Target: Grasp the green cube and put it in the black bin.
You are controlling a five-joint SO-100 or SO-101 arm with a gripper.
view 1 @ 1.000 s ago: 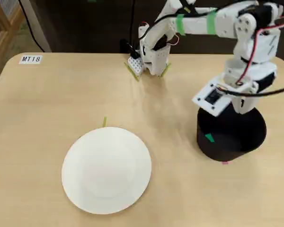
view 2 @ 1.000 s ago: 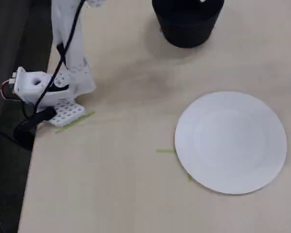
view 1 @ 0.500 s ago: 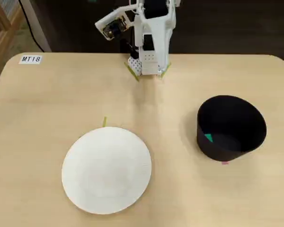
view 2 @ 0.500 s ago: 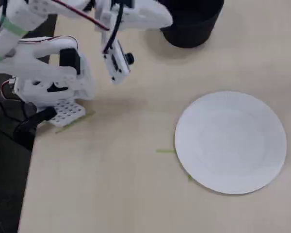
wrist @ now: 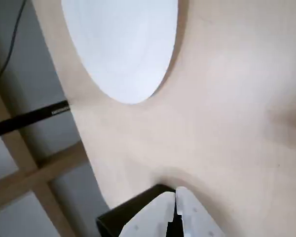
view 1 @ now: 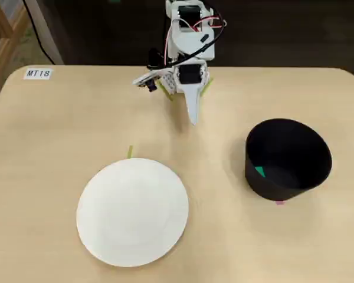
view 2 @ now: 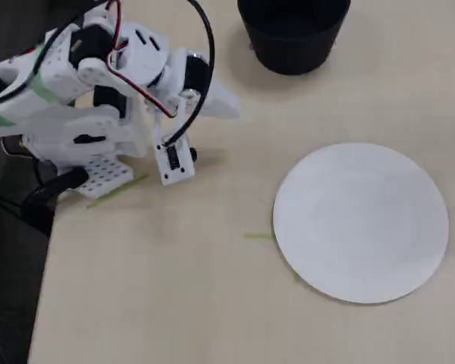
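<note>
Since half a second ago the arm has folded down over its base, and the claw [view 1: 193, 121] now points at the desk [view 1: 59, 124] in front of it. From this fixed view the green cube [view 1: 259, 171] already lies inside the black bin [view 1: 288, 160], against the wall on the picture's left, while the white plate [view 1: 133, 211] sits bare.

The wrist view shows the claw [wrist: 175, 193] with its tips pressed together on nothing, the plate [wrist: 123, 44] further off.

Seen from the other fixed view, the arm [view 2: 98, 91] crouches over its base, well clear of the bin; the cube is hidden here.

Judging by this, only the retreat remains: settle the arm gently onto its rest, keeping the cables clear.
</note>
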